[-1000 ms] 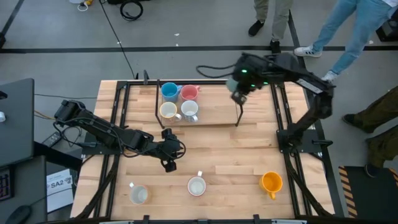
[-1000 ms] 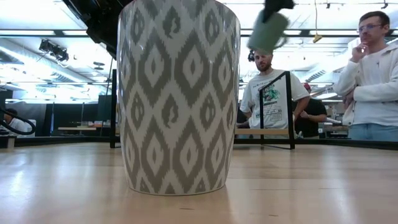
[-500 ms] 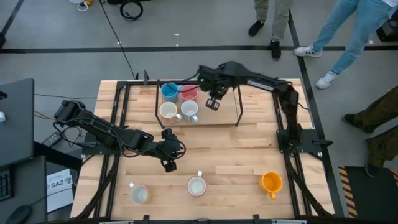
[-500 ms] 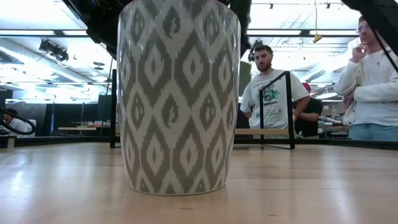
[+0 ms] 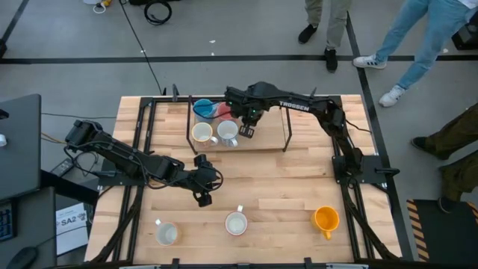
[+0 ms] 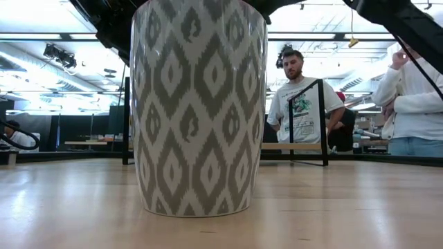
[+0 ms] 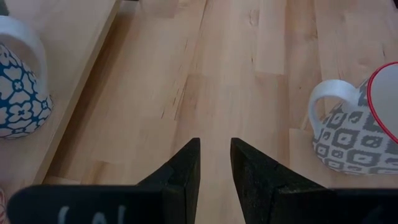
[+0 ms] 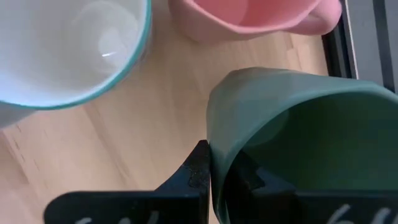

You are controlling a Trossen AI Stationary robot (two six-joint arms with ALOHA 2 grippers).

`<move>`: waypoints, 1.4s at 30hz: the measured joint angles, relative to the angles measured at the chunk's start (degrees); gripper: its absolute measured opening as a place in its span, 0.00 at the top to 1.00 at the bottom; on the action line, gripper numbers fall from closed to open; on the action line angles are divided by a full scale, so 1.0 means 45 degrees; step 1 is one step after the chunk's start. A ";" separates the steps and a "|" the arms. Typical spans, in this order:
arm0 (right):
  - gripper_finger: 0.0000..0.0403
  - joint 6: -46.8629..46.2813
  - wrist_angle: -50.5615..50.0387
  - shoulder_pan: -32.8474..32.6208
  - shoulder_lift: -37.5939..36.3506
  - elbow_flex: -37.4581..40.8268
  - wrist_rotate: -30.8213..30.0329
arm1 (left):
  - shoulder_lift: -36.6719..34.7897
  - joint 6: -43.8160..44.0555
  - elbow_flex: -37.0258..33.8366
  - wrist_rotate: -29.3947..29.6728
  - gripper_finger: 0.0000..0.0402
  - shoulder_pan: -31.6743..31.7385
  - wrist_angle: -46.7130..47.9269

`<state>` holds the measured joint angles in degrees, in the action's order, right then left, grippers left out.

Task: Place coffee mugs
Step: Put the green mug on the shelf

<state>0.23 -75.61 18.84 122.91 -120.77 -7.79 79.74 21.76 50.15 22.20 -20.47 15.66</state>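
Observation:
My right gripper [image 5: 245, 128] is over the raised board at the table's far side, shut on the dark green mug [image 8: 298, 143]. Right beside it on the board stand the white mug [image 5: 228, 132], the cream mug [image 5: 202, 133], the blue mug [image 5: 203, 109] and the pink mug [image 5: 224, 111]. Along the near edge stand two pale mugs [image 5: 166, 233], [image 5: 236, 223] and the orange mug [image 5: 326, 219]. My left gripper [image 5: 203, 187] waits low over mid-table, left of centre, its fingers [image 7: 214, 162] a narrow gap apart and touching nothing. My right gripper pinches the green mug by its wall at the rim [image 8: 214, 155], one finger [image 8: 199, 168] outside and the other inside the cup. The fingers point down from above. The mug's mouth faces up toward the wrist. Whether its bottom rests on the board, I cannot tell.
A black metal frame [image 5: 287, 133] stands around the board. The low view is filled by a grey-and-white patterned mug [image 6: 199, 104] close to the camera. The left wrist view shows a blue-flowered mug [image 7: 18, 81] and a grey patterned one [image 7: 354, 124]. People stand beyond the far edge.
My right gripper has carried the green mug from the table's far right toward the left and down, ending beside the white and pink mugs on the board. In the low view the mug has dropped out of sight behind the patterned mug.

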 joint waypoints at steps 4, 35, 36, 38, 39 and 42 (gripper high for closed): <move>0.94 -0.0116 0.0447 0.0154 0.0048 0.0000 0.0018 | -0.0002 0.0000 0.0000 0.0002 0.76 -0.0002 -0.0004; 0.90 -0.0690 0.1433 0.0416 0.0171 0.0228 0.1010 | -0.0004 0.0010 0.0000 0.0002 0.76 -0.0005 -0.0007; 0.89 -0.0689 0.1477 0.0416 0.0171 0.0228 0.0960 | -0.0004 0.0005 0.0000 0.0000 0.76 -0.0005 -0.0005; 0.89 -0.0702 0.1476 0.0420 0.0171 0.0228 0.0938 | -0.0003 0.0008 0.0000 0.0001 0.76 -0.0005 -0.0005; 0.89 -0.0729 0.1462 0.0434 0.0171 0.0228 0.0929 | -0.0001 0.0013 0.0000 0.0002 0.76 -0.0005 -0.0005; 0.89 -0.0718 0.1469 0.0430 0.0170 0.0228 0.0886 | -0.0001 0.0007 0.0000 0.0000 0.76 -0.0009 -0.0005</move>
<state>-3.00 -69.00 20.78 123.67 -119.74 -3.81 79.74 21.79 50.15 22.20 -20.51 15.64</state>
